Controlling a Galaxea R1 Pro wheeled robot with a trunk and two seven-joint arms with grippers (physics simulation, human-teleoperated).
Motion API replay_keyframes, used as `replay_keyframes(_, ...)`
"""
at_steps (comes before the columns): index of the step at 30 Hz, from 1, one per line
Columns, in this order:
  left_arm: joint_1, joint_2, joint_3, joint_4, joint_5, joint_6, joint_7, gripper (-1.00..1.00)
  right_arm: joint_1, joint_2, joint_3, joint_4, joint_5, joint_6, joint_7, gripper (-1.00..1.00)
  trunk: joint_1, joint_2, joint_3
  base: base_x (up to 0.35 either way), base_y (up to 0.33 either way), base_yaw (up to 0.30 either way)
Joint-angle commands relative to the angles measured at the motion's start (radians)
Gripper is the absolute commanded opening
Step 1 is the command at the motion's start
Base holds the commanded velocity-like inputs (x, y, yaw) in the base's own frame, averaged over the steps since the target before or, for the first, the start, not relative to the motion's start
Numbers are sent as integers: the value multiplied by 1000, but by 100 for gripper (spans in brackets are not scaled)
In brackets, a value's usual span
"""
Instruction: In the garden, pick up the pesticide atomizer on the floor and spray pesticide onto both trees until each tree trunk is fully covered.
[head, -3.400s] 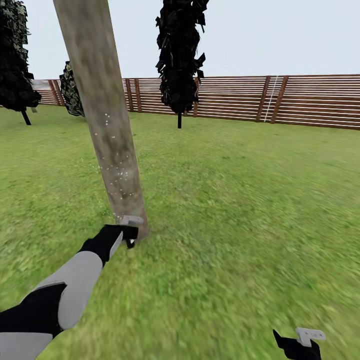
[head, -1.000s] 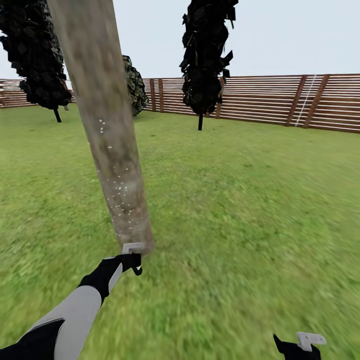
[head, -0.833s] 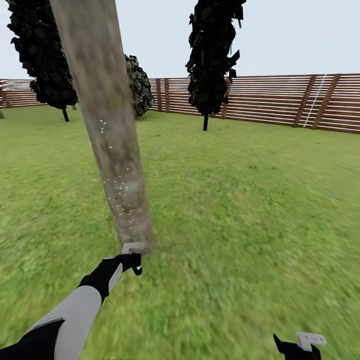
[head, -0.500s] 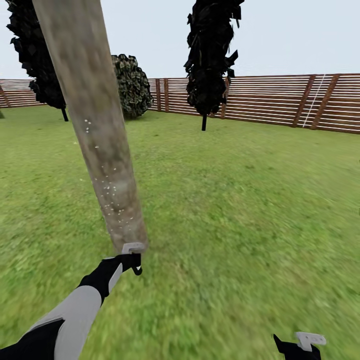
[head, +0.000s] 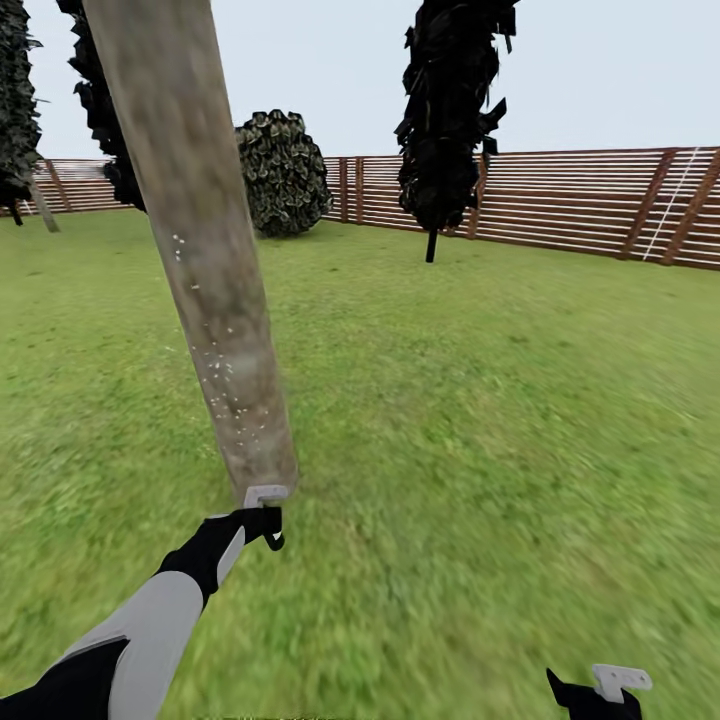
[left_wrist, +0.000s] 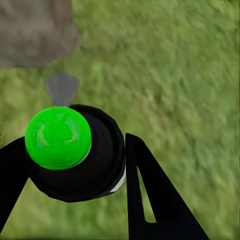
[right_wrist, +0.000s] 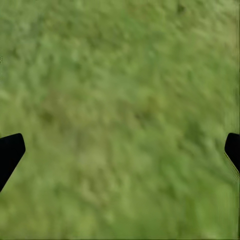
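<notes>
Left gripper (left_wrist: 75, 165) pinches the atomizer (left_wrist: 75, 160) at the foot of the trunk (head: 210, 280), nozzle toward the bark, where white specks dot the lower stretch. Right gripper (right_wrist: 120, 150) hangs spread over the grass (head: 480, 400). Behind stand a fence (head: 580, 200) and a dark slim tree (head: 450, 110). The bottle looks light, rigid and smooth, likely slippery; a hold across its round body, clear of the top, seems safest.

You face a green lawn (head: 480, 420) under pale grey sky (head: 600, 70); a brown slatted fence (head: 580, 205) spans the upper frame, with a round bush (head: 283, 172) at upper left.
</notes>
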Motion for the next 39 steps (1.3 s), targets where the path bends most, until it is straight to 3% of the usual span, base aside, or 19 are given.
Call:
replay_keyframes(1,0,0,0,0,0,0,1,-100,0,1,0,0,0,0,0,100,0,0,0,-6,-276,277)
replay_keyframes(7,0,0,1,0,0,0,4,-100,0,6,0,0,0,0,0,100,0,0,0,58,-271,235)
replay_keyframes(26,0,0,1,2,1,0,8,-100,0,6,0,1,0,0,0,100,0,0,0,224,-207,25)
replay_keyframes(39,0,0,1,3,2,1,9,-100,0,6,0,1,0,0,0,100,0,0,0,236,-197,253)
